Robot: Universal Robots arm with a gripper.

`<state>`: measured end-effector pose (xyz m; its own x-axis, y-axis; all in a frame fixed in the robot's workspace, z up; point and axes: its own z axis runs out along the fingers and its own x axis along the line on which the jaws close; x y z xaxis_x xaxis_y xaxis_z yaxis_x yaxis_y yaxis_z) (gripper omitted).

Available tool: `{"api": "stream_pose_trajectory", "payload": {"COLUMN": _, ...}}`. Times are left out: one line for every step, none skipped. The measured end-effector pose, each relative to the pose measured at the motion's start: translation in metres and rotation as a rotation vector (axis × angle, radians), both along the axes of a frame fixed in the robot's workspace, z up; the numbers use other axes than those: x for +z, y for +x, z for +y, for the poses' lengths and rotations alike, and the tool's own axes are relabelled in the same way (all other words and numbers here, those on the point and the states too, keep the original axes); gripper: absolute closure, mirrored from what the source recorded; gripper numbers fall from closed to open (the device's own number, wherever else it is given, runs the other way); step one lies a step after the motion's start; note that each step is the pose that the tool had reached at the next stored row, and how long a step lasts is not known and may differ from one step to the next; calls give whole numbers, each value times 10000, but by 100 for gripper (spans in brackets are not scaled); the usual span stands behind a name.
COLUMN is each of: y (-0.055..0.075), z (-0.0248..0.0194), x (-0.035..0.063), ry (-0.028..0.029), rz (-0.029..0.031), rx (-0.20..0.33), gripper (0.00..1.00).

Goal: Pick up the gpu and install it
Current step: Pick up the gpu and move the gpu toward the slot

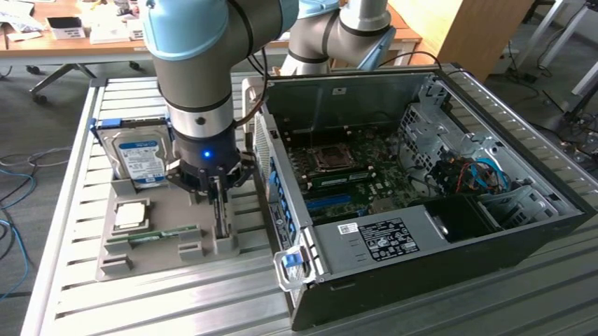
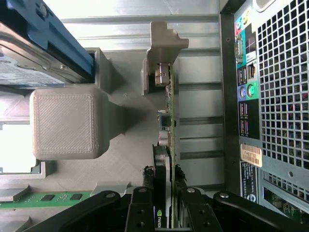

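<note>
The black gripper (image 2: 163, 191) clamps the thin green-backed gpu card (image 2: 167, 140), upright in a grey plastic holder (image 2: 63, 123) between a silver hard drive (image 1: 138, 154) and black metal computer case (image 1: 449, 280).

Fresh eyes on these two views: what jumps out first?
The grey-and-blue robot arm dominates the exterior view's left, its tool clamped on the gpu, which stands on edge in a grey holder tray. At the exterior view's right lies an open computer case, its motherboard exposed. A blue-labelled hard drive stands upright in the tray beside the arm.
</note>
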<state>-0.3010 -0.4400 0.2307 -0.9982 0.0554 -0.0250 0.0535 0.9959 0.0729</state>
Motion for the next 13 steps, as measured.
{"api": "stream_pose_trajectory", "payload": {"y": 0, "z": 0, "x": 0, "ry": 7, "rz": 0, "rx": 67, "gripper": 73}}
{"api": "stream_pose_trajectory", "payload": {"y": 1, "z": -1, "x": 0, "ry": 9, "rz": -1, "rx": 123, "gripper": 73}}
{"api": "stream_pose_trajectory", "payload": {"y": 0, "z": -1, "x": 0, "ry": 10, "rz": -1, "rx": 138, "gripper": 73}}
{"api": "stream_pose_trajectory", "payload": {"y": 0, "z": -1, "x": 0, "ry": 10, "rz": 1, "rx": 138, "gripper": 73}}
{"api": "stream_pose_trajectory", "payload": {"y": 0, "z": -1, "x": 0, "ry": 10, "rz": 1, "rx": 138, "gripper": 73}}
{"api": "stream_pose_trajectory", "payload": {"y": 0, "z": -1, "x": 0, "ry": 10, "rz": 1, "rx": 138, "gripper": 73}}
{"api": "stream_pose_trajectory", "payload": {"y": 0, "z": -1, "x": 0, "ry": 10, "rz": 1, "rx": 138, "gripper": 73}}
{"api": "stream_pose_trajectory", "payload": {"y": 0, "z": -1, "x": 0, "ry": 10, "rz": 1, "rx": 139, "gripper": 73}}
{"api": "stream_pose_trajectory", "payload": {"y": 0, "z": -1, "x": 1, "ry": 10, "rz": 1, "rx": 138, "gripper": 73}}
{"api": "stream_pose_trajectory", "payload": {"y": 0, "z": -1, "x": 3, "ry": 11, "rz": -1, "rx": 139, "gripper": 73}}
{"api": "stream_pose_trajectory", "payload": {"y": 0, "z": -1, "x": 10, "ry": 10, "rz": 1, "rx": 139, "gripper": 73}}
{"api": "stream_pose_trajectory", "payload": {"y": 0, "z": -1, "x": 20, "ry": 8, "rz": 2, "rx": 139, "gripper": 73}}
{"api": "stream_pose_trajectory", "payload": {"y": 1, "z": -1, "x": 32, "ry": 9, "rz": 1, "rx": 139, "gripper": 73}}
